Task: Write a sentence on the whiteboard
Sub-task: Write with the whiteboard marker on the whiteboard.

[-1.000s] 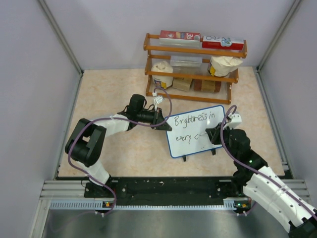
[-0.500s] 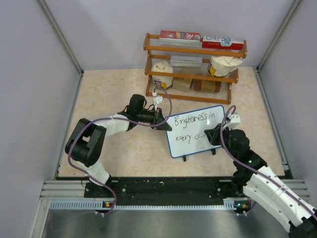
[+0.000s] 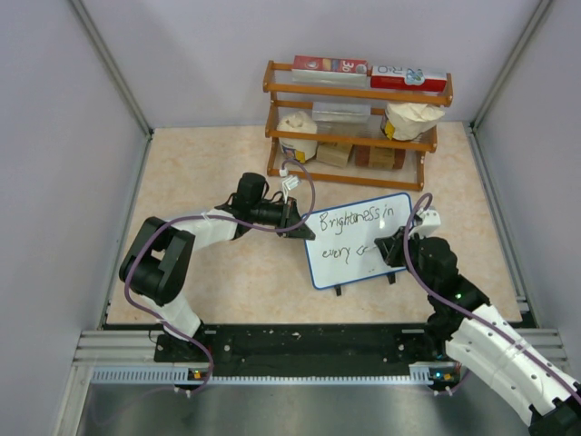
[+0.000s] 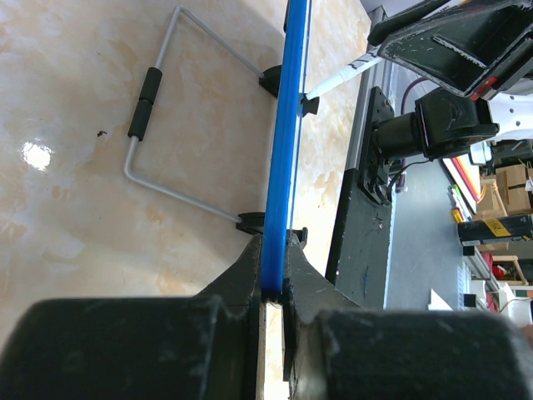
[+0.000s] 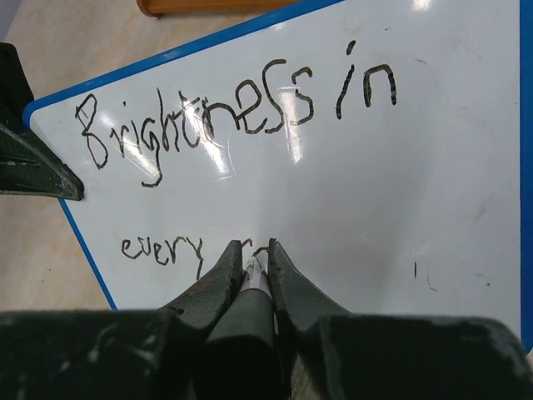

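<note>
The small rectangular white board with rounded corners and a thin blue rim [image 3: 338,271] stands tilted on small black feet in the centre-right of the top view. It rests on the beige marble-patterned tabletop [image 3: 209,182], just below a brown wooden three-tier shelf rack [image 3: 354,123] stocked with boxes and bags.

The left gripper [image 3: 295,221] reaches in from the left of the frame, and its black fingers are clamped on the board's upper-left edge. In the left wrist view the blue rim runs straight up from between the closed fingers of that gripper [image 4: 271,267]. A bent grey wire stand with a black sleeve [image 4: 166,108] lies on the tabletop in the upper left of that picture.

The right gripper [image 3: 388,250] sits at the lower right part of the board, closed on a dark-bodied marker with a pale tip [image 5: 252,287]. The tip touches the white surface.

The black handwritten lettering [image 5: 233,117] reads "Brightness in" on the upper line. Below it comes "every", and then a fresh stroke partly hidden behind the fingertips of the right gripper [image 5: 251,250].
</note>
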